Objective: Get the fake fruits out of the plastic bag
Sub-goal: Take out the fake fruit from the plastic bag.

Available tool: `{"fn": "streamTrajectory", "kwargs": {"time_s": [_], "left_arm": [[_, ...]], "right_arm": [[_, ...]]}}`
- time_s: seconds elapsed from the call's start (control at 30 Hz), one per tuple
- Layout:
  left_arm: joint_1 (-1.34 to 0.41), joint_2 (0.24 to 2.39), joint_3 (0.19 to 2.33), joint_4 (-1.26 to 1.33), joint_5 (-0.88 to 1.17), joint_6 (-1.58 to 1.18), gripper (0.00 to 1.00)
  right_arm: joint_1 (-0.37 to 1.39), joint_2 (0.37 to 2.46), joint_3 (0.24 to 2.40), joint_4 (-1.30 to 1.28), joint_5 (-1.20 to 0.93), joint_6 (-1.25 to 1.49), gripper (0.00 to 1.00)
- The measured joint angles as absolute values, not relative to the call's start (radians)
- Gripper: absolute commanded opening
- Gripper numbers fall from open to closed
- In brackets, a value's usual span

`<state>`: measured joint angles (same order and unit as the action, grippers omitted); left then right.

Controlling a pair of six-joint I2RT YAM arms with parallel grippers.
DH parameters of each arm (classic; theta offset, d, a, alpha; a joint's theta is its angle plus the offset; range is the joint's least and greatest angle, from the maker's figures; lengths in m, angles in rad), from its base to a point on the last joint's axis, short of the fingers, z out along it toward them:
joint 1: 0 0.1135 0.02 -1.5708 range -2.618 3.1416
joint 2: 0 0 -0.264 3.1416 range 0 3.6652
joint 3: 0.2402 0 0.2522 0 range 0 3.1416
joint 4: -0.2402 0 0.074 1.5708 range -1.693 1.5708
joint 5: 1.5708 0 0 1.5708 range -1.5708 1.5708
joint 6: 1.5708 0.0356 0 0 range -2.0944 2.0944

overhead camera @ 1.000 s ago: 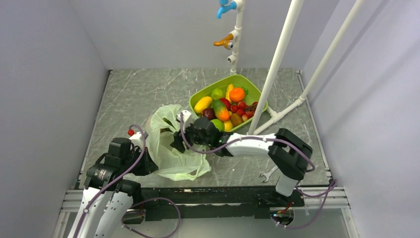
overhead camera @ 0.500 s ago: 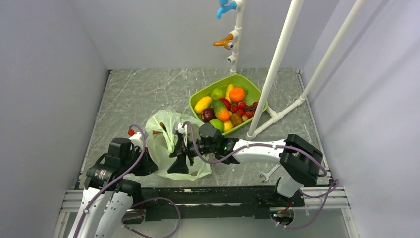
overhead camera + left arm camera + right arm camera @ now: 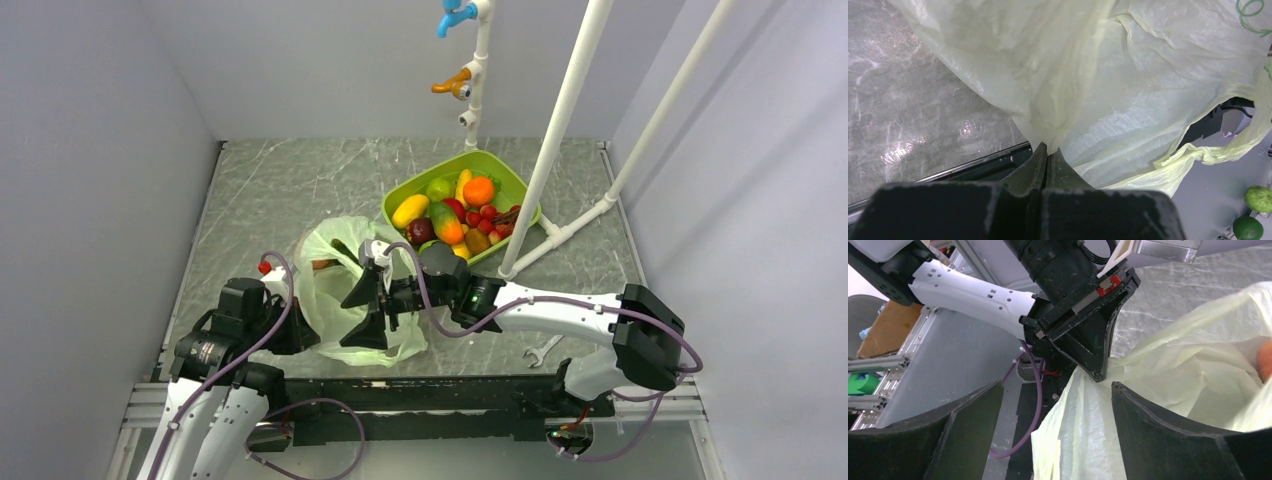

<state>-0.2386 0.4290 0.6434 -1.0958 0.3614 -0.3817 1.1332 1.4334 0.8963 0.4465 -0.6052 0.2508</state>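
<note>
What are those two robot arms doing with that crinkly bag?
They are getting toy fruit out of it. The left tool is pinched shut on an edge of the pale-green plastic bag, holding it up. The right tool is wide open just over the bag, with nothing in it. A pinkish-orange fruit peeks out from inside the bag. Behind it, a green tray is already heaped with toy fruits.

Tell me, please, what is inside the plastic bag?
One orange-pink fruit and a long dark-green toy show inside the plastic bag. Anything else in it is hidden by its wrinkled, cloudy film.
</note>
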Motion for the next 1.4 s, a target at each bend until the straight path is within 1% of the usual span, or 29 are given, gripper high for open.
{"fn": "streamTrajectory", "kwargs": {"time_s": [0.07,0.23,0.3,0.37,0.43,0.6,0.7,0.77,0.93,1.23,1.3,1.4], "left_arm": [[-0.239,0.429,0.643,-1.096,0.362,-0.382,0.0],[-0.239,0.429,0.643,-1.096,0.361,-0.382,0.0],[-0.239,0.429,0.643,-1.096,0.361,-0.382,0.0],[-0.239,0.429,0.643,-1.096,0.362,-0.381,0.0],[-0.239,0.43,0.643,-1.096,0.362,-0.381,0.0],[-0.239,0.43,0.643,-1.096,0.361,-0.381,0.0],[-0.239,0.429,0.643,-1.096,0.362,-0.381,0.0],[-0.239,0.429,0.643,-1.096,0.362,-0.381,0.0],[-0.239,0.429,0.643,-1.096,0.362,-0.381,0.0],[-0.239,0.429,0.643,-1.096,0.362,-0.381,0.0],[-0.239,0.429,0.643,-1.096,0.362,-0.381,0.0],[-0.239,0.429,0.643,-1.096,0.361,-0.381,0.0]], "right_arm": [[1.139,1.431,0.916,0.413,-0.594,0.239,0.75],[1.164,1.407,0.908,0.338,-0.54,0.22,0.79],[1.172,1.372,0.874,0.324,-0.5,0.213,0.77],[1.175,1.343,0.858,0.276,-0.445,0.201,0.69],[1.175,1.347,0.871,0.234,-0.379,0.187,0.58],[1.174,1.493,1.008,0.15,-0.259,0.15,0.31],[1.174,1.581,1.052,0.153,-0.206,0.133,0.21],[1.174,1.633,1.072,0.163,-0.171,0.121,0.17],[1.175,1.791,1.135,0.228,-0.024,0.083,0.15],[1.168,1.984,1.143,0.436,0.221,0.028,0.16],[1.166,2.008,1.153,0.474,0.263,0.025,0.17],[1.156,2.027,1.172,0.519,0.308,0.01,0.22]]}}
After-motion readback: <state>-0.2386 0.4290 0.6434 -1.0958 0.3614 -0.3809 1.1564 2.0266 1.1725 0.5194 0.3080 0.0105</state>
